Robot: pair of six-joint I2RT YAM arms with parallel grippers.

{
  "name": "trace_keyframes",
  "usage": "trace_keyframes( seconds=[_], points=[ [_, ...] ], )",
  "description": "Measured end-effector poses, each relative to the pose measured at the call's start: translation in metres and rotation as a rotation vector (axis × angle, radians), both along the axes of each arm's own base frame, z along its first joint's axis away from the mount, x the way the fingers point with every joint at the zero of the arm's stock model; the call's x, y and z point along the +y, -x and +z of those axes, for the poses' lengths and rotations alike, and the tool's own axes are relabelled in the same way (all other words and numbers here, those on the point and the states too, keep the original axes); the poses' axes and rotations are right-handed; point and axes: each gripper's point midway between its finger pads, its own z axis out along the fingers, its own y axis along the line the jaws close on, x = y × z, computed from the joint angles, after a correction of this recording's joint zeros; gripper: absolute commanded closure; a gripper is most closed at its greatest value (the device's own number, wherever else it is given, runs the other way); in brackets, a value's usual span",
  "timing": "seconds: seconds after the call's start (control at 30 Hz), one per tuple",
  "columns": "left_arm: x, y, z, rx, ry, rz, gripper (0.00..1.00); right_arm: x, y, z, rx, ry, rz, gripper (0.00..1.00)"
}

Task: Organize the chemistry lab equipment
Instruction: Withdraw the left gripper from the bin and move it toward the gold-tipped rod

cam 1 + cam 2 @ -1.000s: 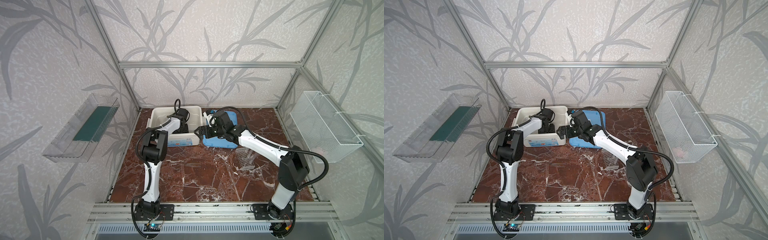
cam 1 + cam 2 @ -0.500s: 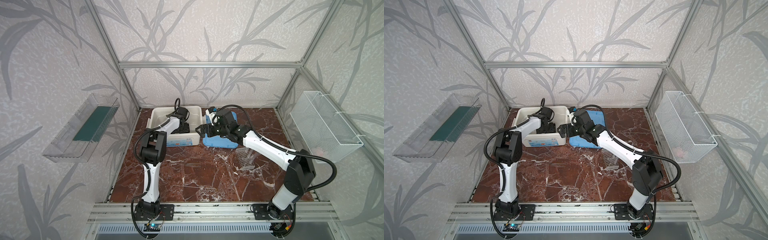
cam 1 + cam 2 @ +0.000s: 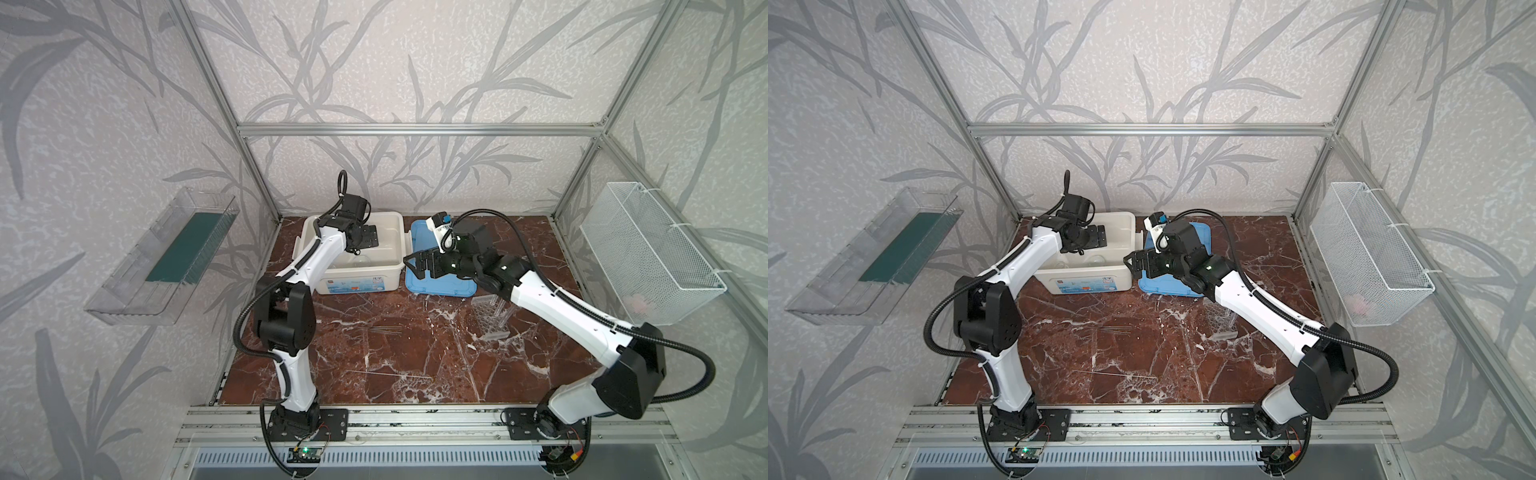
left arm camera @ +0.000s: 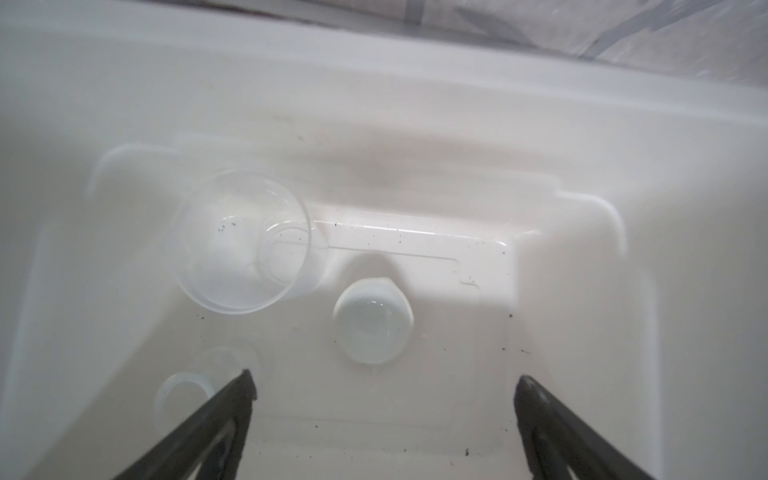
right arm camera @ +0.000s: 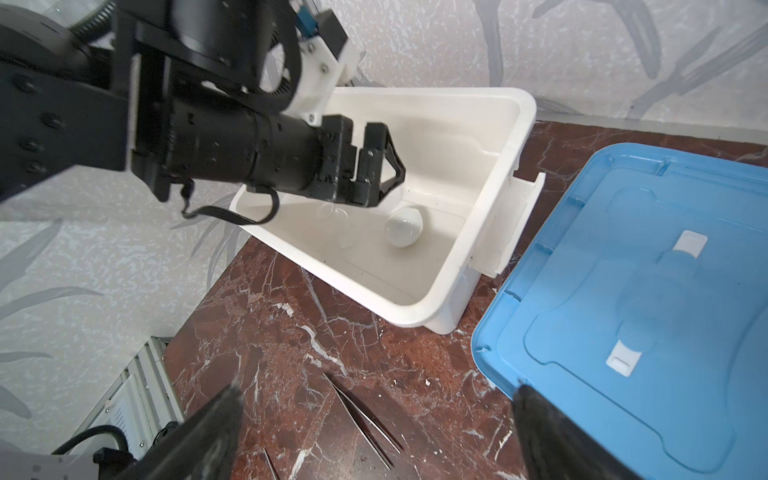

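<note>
My left gripper hangs open and empty inside the white bin. Below it in the left wrist view are a clear beaker standing upright, a small white round dish and a small clear jar by one finger. In both top views my right gripper hovers open and empty between the bin and the blue lid. Thin tweezers lie on the table below it. A clear holed rack stands beside my right forearm. A thin rod lies nearer the front.
The blue lid lies flat against the bin's right side. A clear wall shelf with a green mat hangs on the left wall. A white wire basket hangs on the right wall. The left gripper's fingers show above the bin's floor.
The left gripper's jaws have opened wide inside the bin. The right arm's elbow has swung out to the right and forward, while its gripper stays by the lid's left edge.
</note>
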Motion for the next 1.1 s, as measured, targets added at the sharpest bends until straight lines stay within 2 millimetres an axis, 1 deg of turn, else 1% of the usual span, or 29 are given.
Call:
trace_keyframes(
  seconds=[0.1,0.2,0.33,0.43,0.5,0.57,0.7,0.77,0.93,1.0,1.1],
  points=[
    [-0.002,0.01,0.033,-0.059,0.02,-0.036,0.01,-0.015,0.013,0.004,-0.014,-0.018,-0.004,0.0],
    [-0.008,0.026,0.059,-0.1,0.048,-0.098,0.01,-0.026,0.026,0.007,-0.023,-0.019,0.004,0.01],
    [-0.023,0.059,0.084,-0.134,0.089,-0.255,0.02,-0.032,0.036,0.013,-0.064,-0.003,0.037,0.01],
    [-0.036,0.082,0.101,-0.159,0.067,-0.42,0.03,-0.041,0.051,0.01,-0.091,0.01,0.067,0.01],
    [-0.043,0.097,0.107,-0.169,0.027,-0.544,0.03,-0.047,0.059,0.006,-0.099,0.018,0.08,0.01],
    [-0.05,0.112,0.107,-0.185,-0.009,-0.66,0.02,-0.052,0.064,0.002,-0.106,0.024,0.085,0.01],
    [-0.06,0.15,0.087,-0.176,-0.086,-0.872,0.01,-0.059,0.07,-0.012,-0.092,0.038,0.085,0.01],
    [-0.066,0.163,0.079,-0.162,-0.12,-0.952,0.01,-0.063,0.073,-0.018,-0.086,0.043,0.081,0.01],
    [-0.088,0.184,0.061,-0.142,-0.152,-1.086,0.03,-0.075,0.081,-0.023,-0.095,0.044,0.063,0.0],
    [-0.102,0.202,0.049,-0.124,-0.153,-1.143,0.03,-0.081,0.083,-0.024,-0.103,0.043,0.05,0.0],
    [-0.119,0.229,0.037,-0.128,-0.145,-1.221,0.04,-0.088,0.086,-0.027,-0.108,0.044,0.037,0.0]
  ],
)
